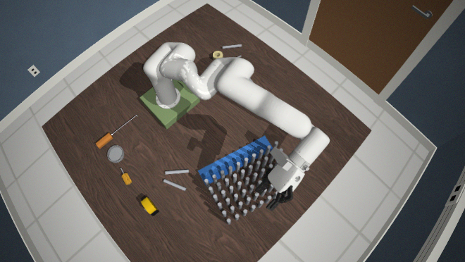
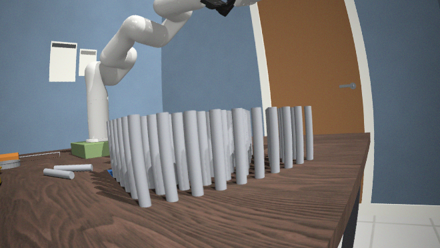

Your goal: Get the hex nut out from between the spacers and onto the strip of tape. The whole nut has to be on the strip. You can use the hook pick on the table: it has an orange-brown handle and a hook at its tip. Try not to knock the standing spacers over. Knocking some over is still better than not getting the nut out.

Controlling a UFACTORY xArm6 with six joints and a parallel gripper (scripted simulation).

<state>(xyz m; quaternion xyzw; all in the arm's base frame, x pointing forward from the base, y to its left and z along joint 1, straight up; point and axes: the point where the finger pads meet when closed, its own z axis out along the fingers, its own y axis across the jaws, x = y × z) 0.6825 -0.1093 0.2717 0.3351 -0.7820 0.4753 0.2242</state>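
Note:
A dense block of upright grey spacers [image 1: 239, 183] [image 2: 200, 150] stands on the right part of the table. The hex nut lies well away from them, beside the arm in the top view. The blue strip of tape [image 1: 236, 158] [image 2: 110, 172] lies along the block's far side. The hook pick [image 1: 104, 140] has an orange-brown handle and a thin shaft and lies far to the left. Its handle shows at the left edge of the exterior view [image 2: 8, 157]. My gripper [image 1: 270, 195] [image 2: 220, 6] is open and empty. It hangs high above the block's right edge.
Near the pick lie a grey round dish [image 1: 115, 153], a small orange-handled tool [image 1: 125, 177] and a yellow object [image 1: 149, 206]. Two loose grey rods [image 1: 177, 172] [image 1: 174, 184] lie left of the block. The green arm base [image 1: 169, 113] is behind. The table edge is close on the right.

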